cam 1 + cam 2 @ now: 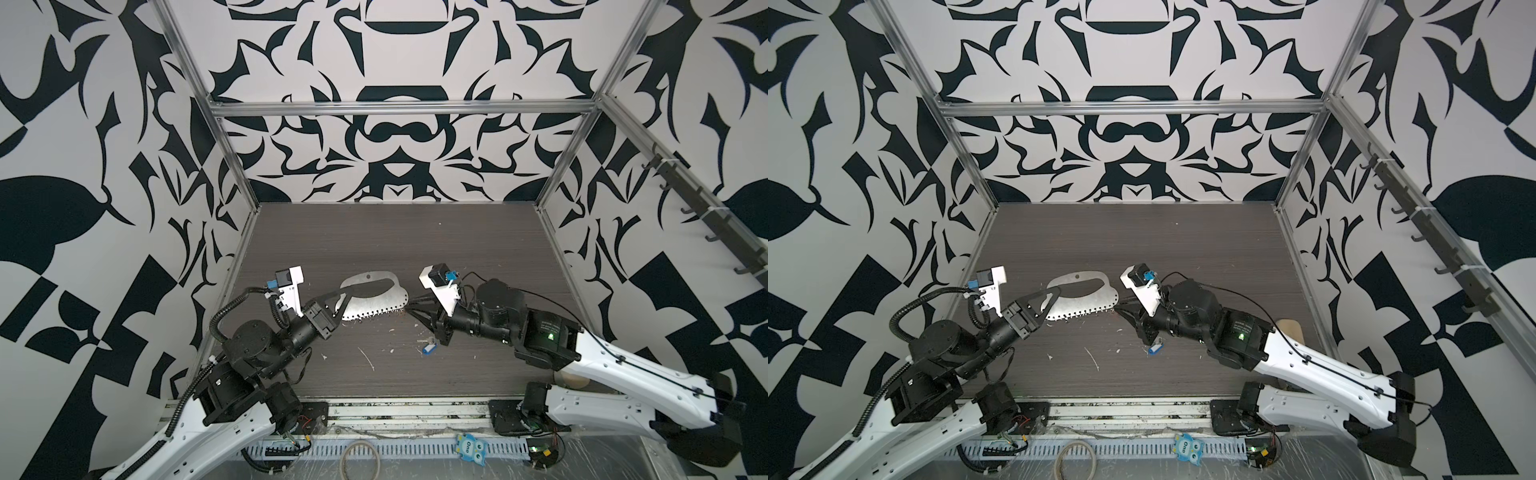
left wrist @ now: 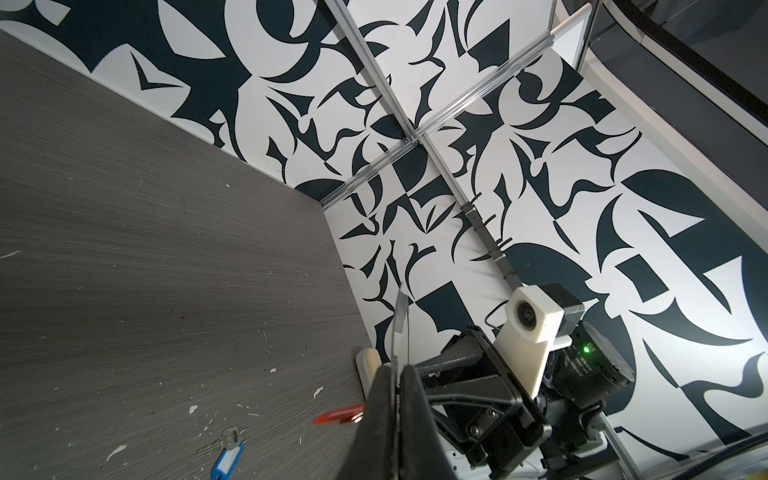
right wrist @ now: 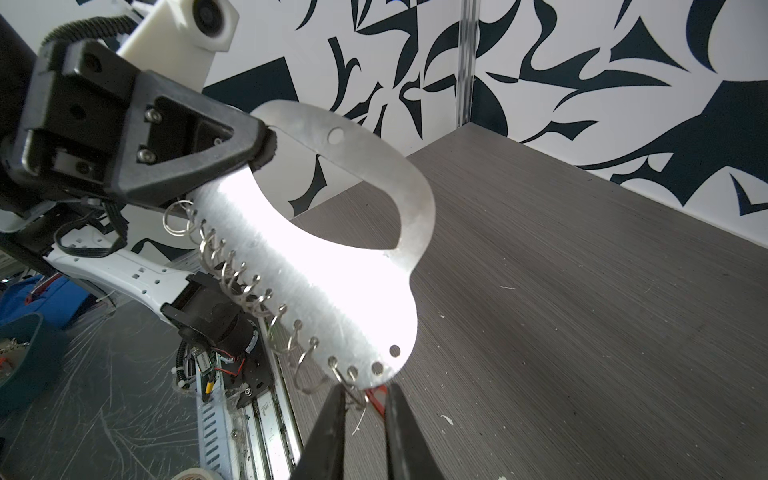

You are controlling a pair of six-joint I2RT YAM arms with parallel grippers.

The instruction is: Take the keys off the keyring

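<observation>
The keyring (image 1: 374, 305) (image 1: 1084, 303) (image 3: 332, 282) is a flat grey plate with several split rings along its straight edge, held above the table. My left gripper (image 1: 338, 297) (image 1: 1054, 297) (image 2: 399, 370) is shut on its handle end. My right gripper (image 1: 409, 309) (image 1: 1119, 309) (image 3: 365, 392) is at the other end, jaws a little apart around the last ring. The red tag (image 3: 376, 397) (image 2: 338, 415) shows between those jaws; I cannot tell whether it hangs from the ring. The blue-tagged key (image 1: 428, 348) (image 1: 1154, 348) (image 2: 226, 455) lies loose on the table under the right wrist.
White scraps (image 1: 368, 359) litter the dark wood table (image 1: 395, 241). A tan loop of cord (image 1: 360, 457) and a blue owl sticker (image 1: 469, 449) lie by the front rail. A beige roll (image 1: 1289, 328) sits behind the right arm. Patterned walls enclose three sides.
</observation>
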